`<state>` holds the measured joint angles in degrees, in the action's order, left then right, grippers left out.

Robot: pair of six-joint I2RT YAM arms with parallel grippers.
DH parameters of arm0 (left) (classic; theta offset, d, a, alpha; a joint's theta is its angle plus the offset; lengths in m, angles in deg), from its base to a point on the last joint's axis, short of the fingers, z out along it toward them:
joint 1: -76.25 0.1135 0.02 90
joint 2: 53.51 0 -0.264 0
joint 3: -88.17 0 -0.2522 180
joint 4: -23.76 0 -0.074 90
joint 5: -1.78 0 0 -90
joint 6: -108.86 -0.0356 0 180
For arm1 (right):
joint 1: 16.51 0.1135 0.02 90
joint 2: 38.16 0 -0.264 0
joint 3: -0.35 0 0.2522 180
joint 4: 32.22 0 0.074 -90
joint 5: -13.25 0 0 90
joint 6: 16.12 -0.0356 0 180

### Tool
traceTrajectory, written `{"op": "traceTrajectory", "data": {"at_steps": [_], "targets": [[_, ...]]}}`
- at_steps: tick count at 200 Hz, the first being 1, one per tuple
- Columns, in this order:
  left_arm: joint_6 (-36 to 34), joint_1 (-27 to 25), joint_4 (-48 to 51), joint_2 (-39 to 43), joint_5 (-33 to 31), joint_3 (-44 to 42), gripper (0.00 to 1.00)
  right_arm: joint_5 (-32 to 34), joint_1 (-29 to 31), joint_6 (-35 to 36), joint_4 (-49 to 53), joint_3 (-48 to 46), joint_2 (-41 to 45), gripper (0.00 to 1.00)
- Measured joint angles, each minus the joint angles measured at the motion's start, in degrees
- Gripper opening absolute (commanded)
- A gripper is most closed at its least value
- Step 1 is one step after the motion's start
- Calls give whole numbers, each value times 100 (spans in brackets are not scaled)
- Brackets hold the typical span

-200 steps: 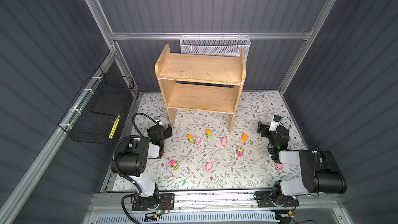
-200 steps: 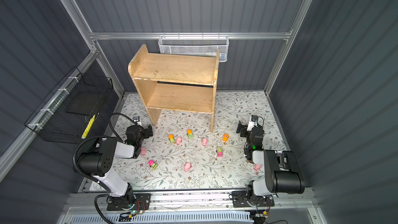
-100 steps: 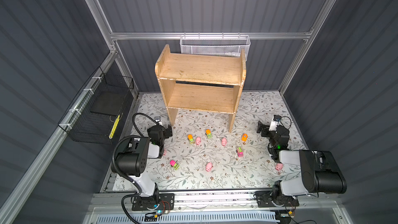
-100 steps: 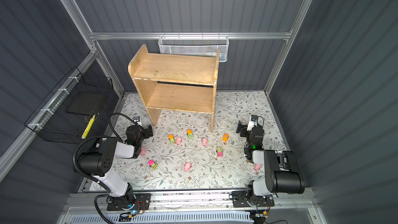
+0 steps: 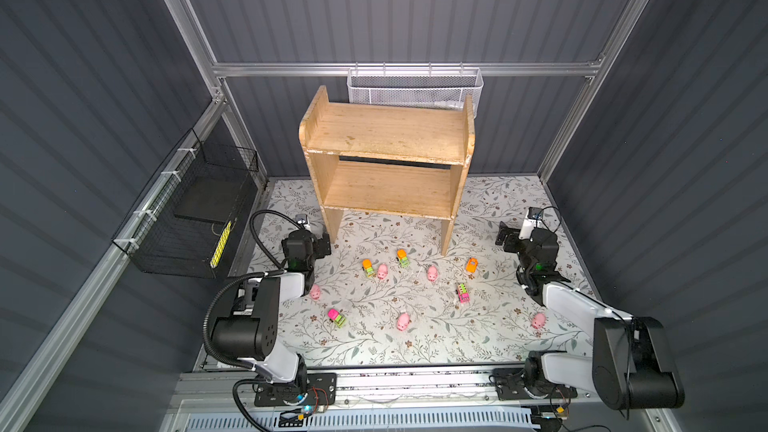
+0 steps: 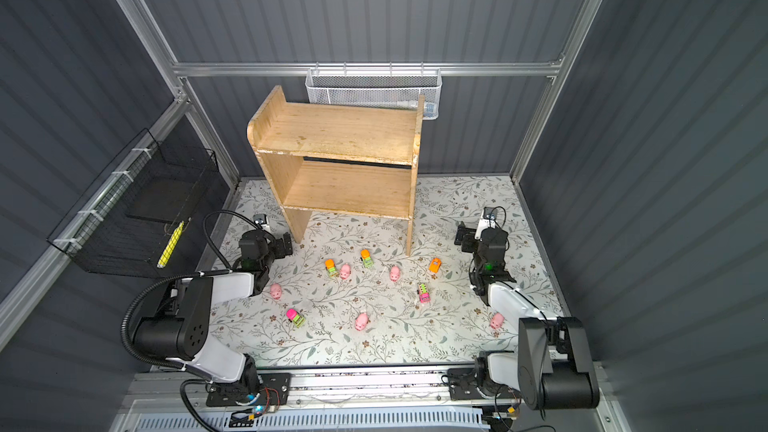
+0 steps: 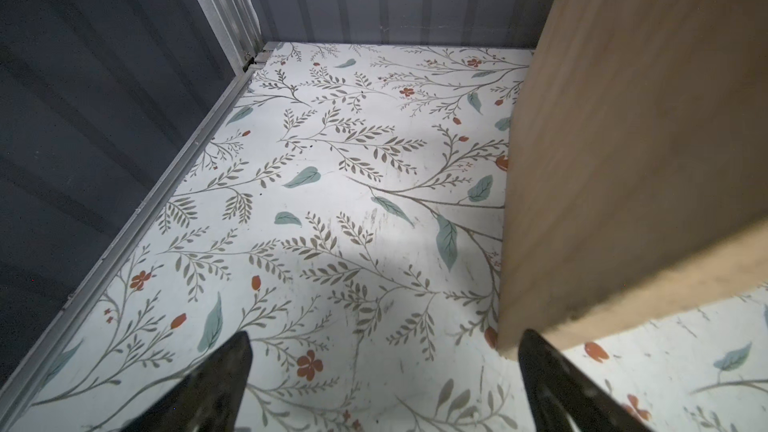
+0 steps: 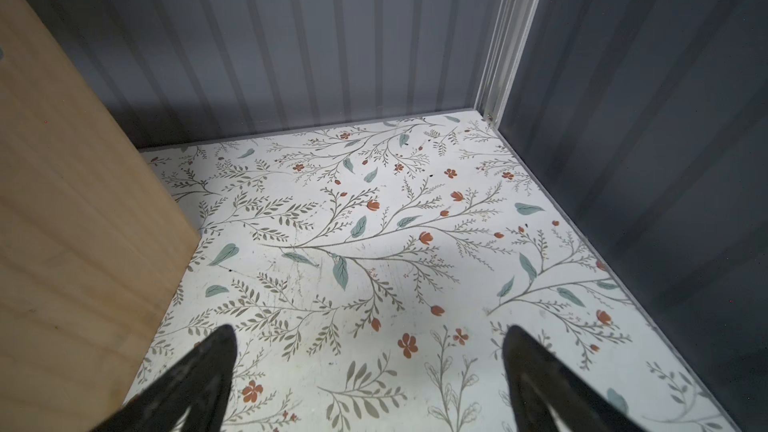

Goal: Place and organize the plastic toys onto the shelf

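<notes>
left tool (image 7: 384,338) spread | right tool (image 8: 370,330) spread | pink plastic pigs (image 5: 432,273), tiny toy vehicles (image 5: 471,265) on floral counter (image 5: 498,201) before wooden two-tier shelf (image 5: 386,135)

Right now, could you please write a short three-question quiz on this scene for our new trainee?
1. True or false: a toy already sits on the wooden shelf.
2. How many pink pigs lie on the floral mat? A) three B) five C) seven
3. Fill in the blank: the left gripper and the right gripper both have their jaws ____.

Key: 1 false, both tiers are bare; 2 B; 3 open, with nothing between them.
</notes>
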<state>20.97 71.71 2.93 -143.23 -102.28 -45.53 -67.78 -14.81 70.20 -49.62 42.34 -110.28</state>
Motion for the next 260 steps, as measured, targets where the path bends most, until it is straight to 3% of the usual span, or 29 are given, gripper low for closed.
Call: {"op": "traceTrajectory", "data": {"at_steps": [35, 84, 157, 219, 260], "targets": [[153, -181, 778, 208, -127, 188, 100, 225, 190, -210, 839, 181, 334, 99], [431, -1021, 2205, 732, -697, 734, 100, 671, 601, -791, 1899, 229, 1139, 99], [1858, -1300, 4304, 2229, -765, 780, 100, 671, 1252, -1436, 4177, 1154, 1982, 99], [2894, -2022, 6144, 3182, -1016, 745, 93, 205, 1987, -2155, 5460, 1158, 2800, 99], [3718, -2763, 6664, 3947, -1388, 94, 93, 181, 2977, -2614, 5707, 962, 3388, 99]]}}
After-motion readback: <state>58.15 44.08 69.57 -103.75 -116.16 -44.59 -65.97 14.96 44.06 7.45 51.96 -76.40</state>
